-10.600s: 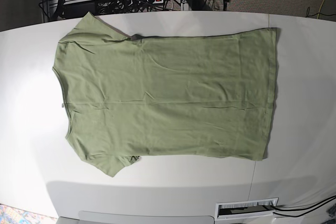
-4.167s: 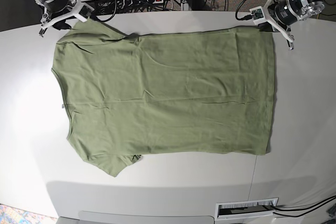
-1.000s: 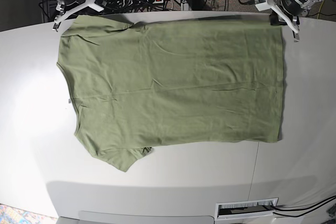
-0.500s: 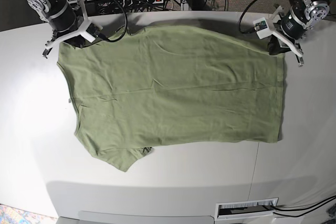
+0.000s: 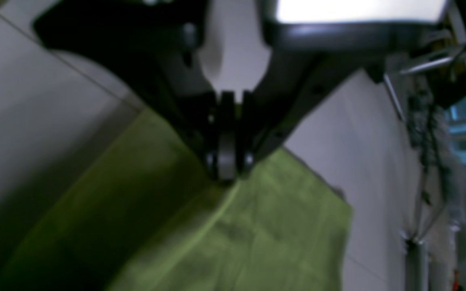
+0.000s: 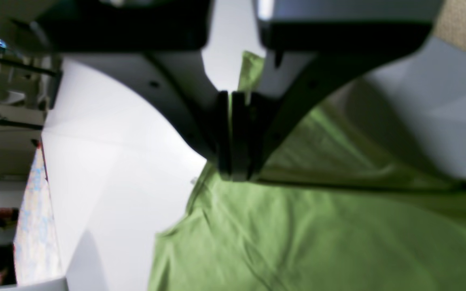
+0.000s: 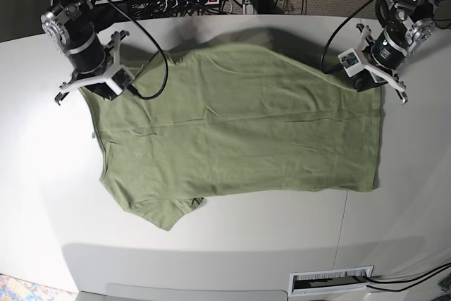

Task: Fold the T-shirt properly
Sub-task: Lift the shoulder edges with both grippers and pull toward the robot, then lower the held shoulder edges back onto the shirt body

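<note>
The plain sage-green cotton T-shirt [image 7: 239, 128] lies on the white counter [image 7: 42, 195] — left gripper [image 5: 228, 171] and right gripper [image 6: 233, 171] each pinching its far edge; no legible writing.

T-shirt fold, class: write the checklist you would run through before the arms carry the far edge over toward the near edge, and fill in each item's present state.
1. Left tool shut on the T-shirt hem corner: ok.
2. Right tool shut on the sleeve end: ok.
3. Far edge raised off the table between both tools: ok; it arches in the base view.
4. Near edge lying flat: not ok; the near sleeve is bunched.
5. Cloth free of wrinkles: not ok; creases run across the body.
6. How much cloth each tool has pinched: cannot tell.
</note>
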Robot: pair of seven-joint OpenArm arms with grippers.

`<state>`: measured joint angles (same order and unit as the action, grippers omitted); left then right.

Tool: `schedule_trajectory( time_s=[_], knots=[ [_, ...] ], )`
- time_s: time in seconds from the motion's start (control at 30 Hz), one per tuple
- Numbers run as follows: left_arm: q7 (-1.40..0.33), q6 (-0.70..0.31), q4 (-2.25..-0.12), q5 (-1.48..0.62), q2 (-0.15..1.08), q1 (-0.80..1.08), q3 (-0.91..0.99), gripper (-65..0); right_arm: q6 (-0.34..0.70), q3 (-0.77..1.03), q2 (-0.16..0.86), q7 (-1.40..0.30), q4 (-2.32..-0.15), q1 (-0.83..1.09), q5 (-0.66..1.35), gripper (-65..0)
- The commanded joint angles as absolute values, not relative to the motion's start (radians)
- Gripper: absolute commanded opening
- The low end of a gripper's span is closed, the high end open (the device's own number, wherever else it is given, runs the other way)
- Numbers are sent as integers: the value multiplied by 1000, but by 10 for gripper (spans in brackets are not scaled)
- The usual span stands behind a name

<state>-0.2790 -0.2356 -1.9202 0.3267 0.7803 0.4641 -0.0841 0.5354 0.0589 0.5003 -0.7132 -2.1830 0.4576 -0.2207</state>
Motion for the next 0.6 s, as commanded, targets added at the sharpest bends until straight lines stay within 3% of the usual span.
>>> schedule_trajectory(
  time_s=[0.0, 0.3, 0.57],
  knots=[
    [-267, -218, -1920, 327, 796, 449, -76, -650, 524, 67, 511, -691, -2178, 441, -224, -650],
    [-209, -218, -1805, 293, 789, 384, -76, -650, 523, 67, 509, -653, -2043, 316, -222, -650],
    [-200, -237, -1752, 263, 706, 327, -76, -650, 524, 67, 507, -649, -2003, 244, -150, -650]
  ],
)
